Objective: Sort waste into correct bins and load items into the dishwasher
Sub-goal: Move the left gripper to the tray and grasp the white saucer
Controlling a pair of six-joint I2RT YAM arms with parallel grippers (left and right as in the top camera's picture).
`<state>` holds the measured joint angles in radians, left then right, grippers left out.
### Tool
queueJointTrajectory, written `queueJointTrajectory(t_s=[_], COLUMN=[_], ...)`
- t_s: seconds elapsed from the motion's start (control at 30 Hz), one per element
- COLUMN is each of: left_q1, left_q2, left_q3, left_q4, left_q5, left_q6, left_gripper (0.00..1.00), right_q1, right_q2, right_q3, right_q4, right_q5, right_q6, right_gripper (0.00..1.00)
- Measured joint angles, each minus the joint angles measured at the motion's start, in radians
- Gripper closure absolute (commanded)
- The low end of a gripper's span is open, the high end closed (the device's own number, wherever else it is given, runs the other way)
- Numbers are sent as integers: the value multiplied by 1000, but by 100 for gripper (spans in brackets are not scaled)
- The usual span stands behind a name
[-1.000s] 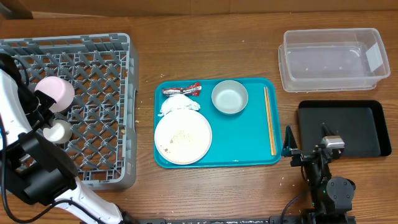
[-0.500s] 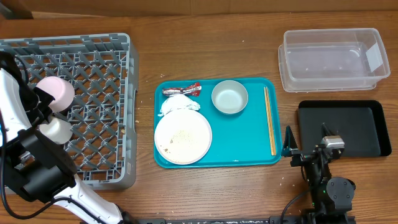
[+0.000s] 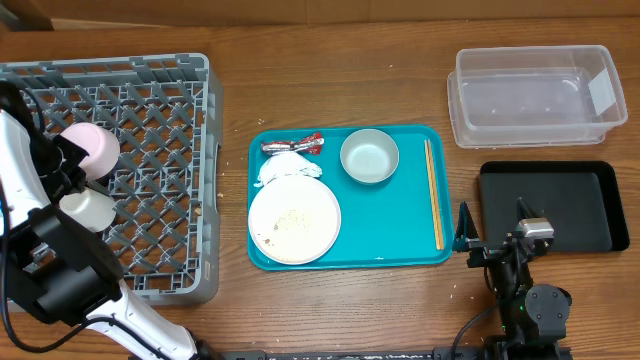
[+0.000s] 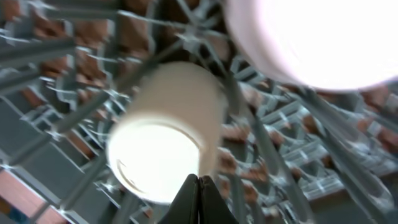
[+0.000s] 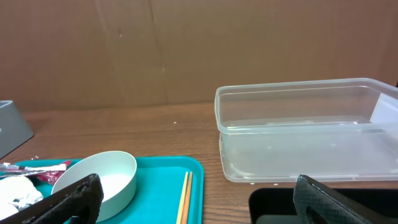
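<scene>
Rack, grey lattice, sits at the far left of the table with the left arm reaching over it. Left gripper: fingers pressed flat together, nothing visible between them; in the left wrist view their tip overlaps the rim of the white cup, and I cannot tell whether it touches the rim. Cup lies on its side on the rack grid, mouth toward the wrist camera, just beside a pinkish-white cup that also rests in the rack. Left wrist view is blurred; fine detail is not readable. Right gripper: jaws spread wide, holding nothing, hovering well above the table between the teal tray and the black tray. Teal tray is at table centre and carries the large white plate at its front left, with rice-like crumbs scattered on the plate. Crumpled napkin touches the plate's far rim; the red-and-silver wrapper lies just behind the napkin. Pale bowl stands upright at the tray's far middle. Chopsticks lie along the tray's right edge. Clear tub sits at the far right, behind the black tray and apart from it.
</scene>
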<state>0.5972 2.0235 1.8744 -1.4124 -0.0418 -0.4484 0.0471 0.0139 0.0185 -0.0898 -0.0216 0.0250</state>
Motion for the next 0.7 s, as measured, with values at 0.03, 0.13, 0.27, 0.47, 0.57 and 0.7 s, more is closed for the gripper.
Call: queueJointTrajectory(t_s=[0.03,0.13,0.27,0.47,0.57,0.7], left_q1=[0,-2,-31,-253,-425,-661], left_q2=[0,-23,-142,-283,-265,-184], left_q3=[15,65,108,150,150,148], left_q4=[-10,-17,11,61,68,113], left_q5=[19,70,130,358,452,480], left_q6=[8,31,48,227,344,446], left_gripper=[96,96,90,32,19,16], right_q1=[0,0,0,0,0,0], right_q2=[0,0,0,0,0,0], right_q3=[0,0,0,0,0,0], right_q4=[0,0,0,0,0,0], right_q5=[0,0,0,0,0,0], right_q6=[0,0,0,0,0,0], right_gripper=[1,0,0,0,0,0])
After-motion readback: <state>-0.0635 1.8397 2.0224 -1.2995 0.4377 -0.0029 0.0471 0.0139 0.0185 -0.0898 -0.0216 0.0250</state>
